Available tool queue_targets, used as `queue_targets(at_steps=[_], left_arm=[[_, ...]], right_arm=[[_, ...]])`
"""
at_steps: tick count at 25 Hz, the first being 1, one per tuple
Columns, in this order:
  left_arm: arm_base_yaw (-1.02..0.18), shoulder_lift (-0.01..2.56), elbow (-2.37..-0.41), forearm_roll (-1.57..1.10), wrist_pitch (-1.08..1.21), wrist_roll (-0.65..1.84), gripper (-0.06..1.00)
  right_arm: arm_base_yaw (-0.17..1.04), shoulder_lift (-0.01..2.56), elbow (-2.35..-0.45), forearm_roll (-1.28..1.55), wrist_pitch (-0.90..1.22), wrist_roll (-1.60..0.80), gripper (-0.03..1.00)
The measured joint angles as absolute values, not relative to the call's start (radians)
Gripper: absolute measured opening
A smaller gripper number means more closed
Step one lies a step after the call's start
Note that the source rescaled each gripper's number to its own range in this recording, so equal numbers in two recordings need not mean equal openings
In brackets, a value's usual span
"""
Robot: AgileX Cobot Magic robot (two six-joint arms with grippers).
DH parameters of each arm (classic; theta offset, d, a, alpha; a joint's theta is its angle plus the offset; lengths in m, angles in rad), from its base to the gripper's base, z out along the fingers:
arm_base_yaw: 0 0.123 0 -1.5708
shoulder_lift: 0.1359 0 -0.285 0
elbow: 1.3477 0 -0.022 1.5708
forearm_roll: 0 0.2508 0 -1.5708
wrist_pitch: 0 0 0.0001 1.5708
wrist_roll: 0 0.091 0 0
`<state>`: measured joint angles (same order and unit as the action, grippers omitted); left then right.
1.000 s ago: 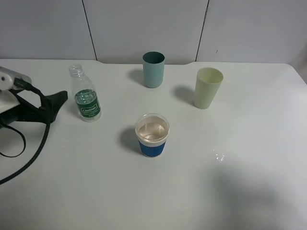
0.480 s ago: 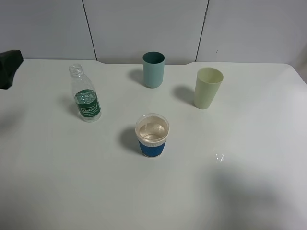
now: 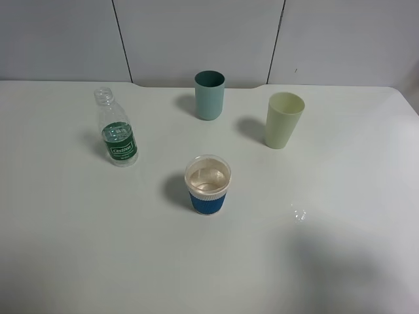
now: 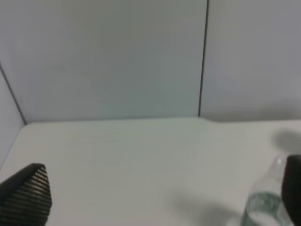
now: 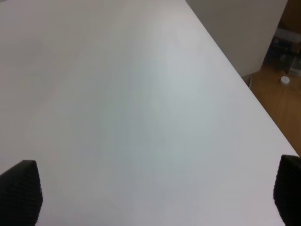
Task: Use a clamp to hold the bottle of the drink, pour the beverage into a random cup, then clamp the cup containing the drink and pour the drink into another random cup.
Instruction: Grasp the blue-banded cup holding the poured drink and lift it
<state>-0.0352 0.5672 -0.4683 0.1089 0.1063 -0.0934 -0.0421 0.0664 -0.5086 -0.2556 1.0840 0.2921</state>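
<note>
Bottle (image 3: 116, 131) of drink is found in the left part of the high view, a little above mid-height, standing on the white table (image 3: 366, 261) well apart from the three cups. It is set upright: its long axis is vertical and its uncapped neck points up, drawn slightly toward the upper left of the frame. How much drink is left in it cannot be told. The blue-sleeved cup (image 3: 208, 185) at the centre is judged to hold liquid already, while the teal cup (image 3: 209, 95) above it and the pale green cup (image 3: 285, 120) at the upper right look empty, so the cup-to-cup pour is taken to be the step ahead. No arm is seen in the high view. The left gripper (image 4: 160, 193) is spread wide with nothing between its tips, and the bottle is seen near one tip; the right gripper (image 5: 153, 193) is likewise spread wide over bare table. Trouble could be caused by a squeeze too hard on the soft cup wall, by which liquid would be pushed over the rim, or by a grip too low, by which the full cup would be tipped. The light bottle could also be knocked over if it is brushed by the nearby tip
</note>
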Motion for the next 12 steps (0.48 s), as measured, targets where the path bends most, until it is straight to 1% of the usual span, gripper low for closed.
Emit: queue_targets(at_steps=[6, 10, 12], left_arm=[[-0.035, 0.408, -0.559, 0.099, 0.441, -0.093, 1.0], [-0.035, 0.314, -0.589, 0.098, 0.58, -0.093, 1.0], [-0.035, 0.252, -0.593, 0.095, 0.684, -0.093, 1.0]], right_arm=[[-0.042, 0.066, -0.509, -0.256, 1.084, 0.292, 0.95], [-0.042, 0.066, -0.509, -0.256, 1.084, 0.292, 0.95], [-0.042, 0.066, -0.509, -0.256, 1.084, 0.292, 0.95]])
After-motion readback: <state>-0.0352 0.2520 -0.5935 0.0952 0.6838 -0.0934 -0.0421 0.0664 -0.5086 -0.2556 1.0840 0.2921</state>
